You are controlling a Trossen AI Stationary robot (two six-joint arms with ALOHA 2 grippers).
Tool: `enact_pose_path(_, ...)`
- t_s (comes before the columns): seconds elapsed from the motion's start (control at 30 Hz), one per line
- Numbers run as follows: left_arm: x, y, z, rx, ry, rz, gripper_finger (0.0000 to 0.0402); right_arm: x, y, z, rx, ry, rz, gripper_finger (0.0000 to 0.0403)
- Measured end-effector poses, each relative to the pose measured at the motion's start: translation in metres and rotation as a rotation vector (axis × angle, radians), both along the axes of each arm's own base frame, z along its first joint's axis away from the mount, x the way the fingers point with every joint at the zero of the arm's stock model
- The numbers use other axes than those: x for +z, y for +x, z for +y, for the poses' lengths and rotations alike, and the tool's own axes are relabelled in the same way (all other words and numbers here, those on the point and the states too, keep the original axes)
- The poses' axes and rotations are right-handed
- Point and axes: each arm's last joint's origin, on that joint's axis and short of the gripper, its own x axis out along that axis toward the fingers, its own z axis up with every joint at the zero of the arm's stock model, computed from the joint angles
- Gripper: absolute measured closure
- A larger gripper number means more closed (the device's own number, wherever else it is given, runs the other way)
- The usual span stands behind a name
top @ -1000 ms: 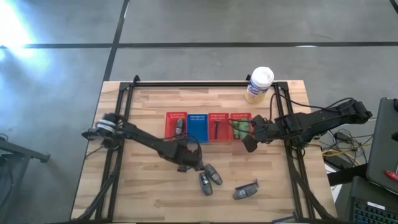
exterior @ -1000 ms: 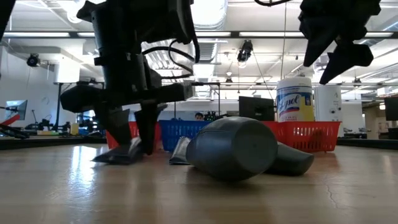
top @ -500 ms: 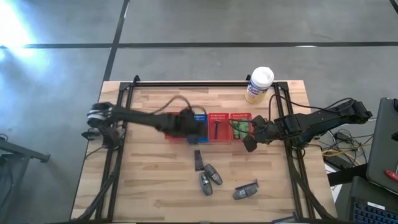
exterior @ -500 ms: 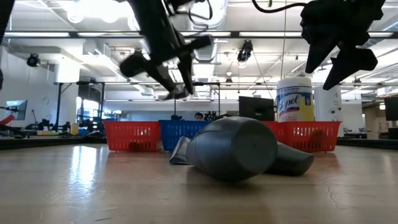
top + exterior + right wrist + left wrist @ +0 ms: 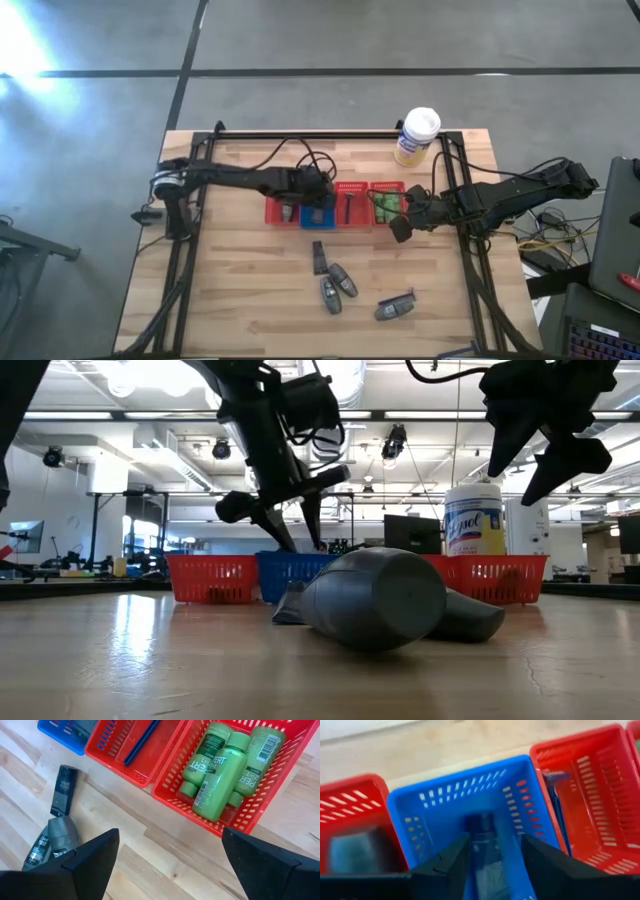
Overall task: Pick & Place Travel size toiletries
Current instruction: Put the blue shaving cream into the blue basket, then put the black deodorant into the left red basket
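Observation:
My left gripper (image 5: 314, 196) hovers open over the blue basket (image 5: 445, 805). A dark flat piece (image 5: 482, 842) shows below and between its fingers, inside that basket, and nothing is gripped. My right gripper (image 5: 400, 228) hangs open above the table beside the red basket of green bottles (image 5: 220, 765). A razor (image 5: 142, 740) lies in the neighbouring red basket. On the wood lie a dark wedge (image 5: 319, 257), two grey tubes (image 5: 336, 287) and another grey item (image 5: 395, 307). The big grey tube (image 5: 375, 598) fills the low view.
Four mesh baskets stand in a row mid-table, and the leftmost red one (image 5: 282, 202) holds a grey item (image 5: 350, 855). A white-capped canister (image 5: 417, 135) stands at the far right. Black frame rails (image 5: 190, 250) run along both table sides.
My left gripper has lifted a dark flat piece off the table beside the grey tubes. It has carried the piece up and toward the far edge to above the blue basket. There it has opened and let go, and the piece now sits in the basket.

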Motion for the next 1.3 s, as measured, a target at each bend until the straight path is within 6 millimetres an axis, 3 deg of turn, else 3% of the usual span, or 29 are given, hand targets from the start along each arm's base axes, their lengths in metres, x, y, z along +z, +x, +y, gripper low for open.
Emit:
enact_pose_path(0.17,0.003,-0.001,-0.006,-0.013,-0.003,-0.004,0.0214,0.0,0.0,0.0,-0.002,-0.003,-0.001,0.0067)
enact_pose_path(0.27,0.015,-0.005,-0.019,-0.043,0.003,-0.022,0.0213,0.0,0.0,0.0,-0.001,-0.003,0.0,0.0069)
enact_pose_path(0.4,0.026,-0.011,-0.057,-0.066,-0.007,-0.024,0.0212,0.0,0.0,0.0,-0.001,-0.004,0.005,0.0061)
enact_pose_path(0.53,0.02,-0.015,-0.102,-0.061,-0.046,-0.034,0.0212,-0.001,-0.001,0.0,0.008,-0.006,0.01,0.0048)
enact_pose_path(0.67,0.014,-0.017,-0.129,-0.033,-0.06,-0.051,0.0211,-0.001,-0.001,0.006,0.087,0.042,0.023,0.0042)
enact_pose_path(0.83,0.014,-0.02,-0.145,-0.055,-0.059,-0.062,0.0211,-0.005,-0.009,0.032,0.335,0.032,0.054,0.0051)
enact_pose_path(1.1,0.014,-0.02,-0.145,-0.079,-0.046,-0.058,0.0211,-0.006,-0.031,0.096,0.981,-0.088,-0.007,0.0072)
enact_pose_path(1.3,0.014,-0.02,-0.145,-0.115,-0.026,-0.046,0.0211,-0.03,-0.037,0.14,1.273,-0.177,0.033,0.0075)
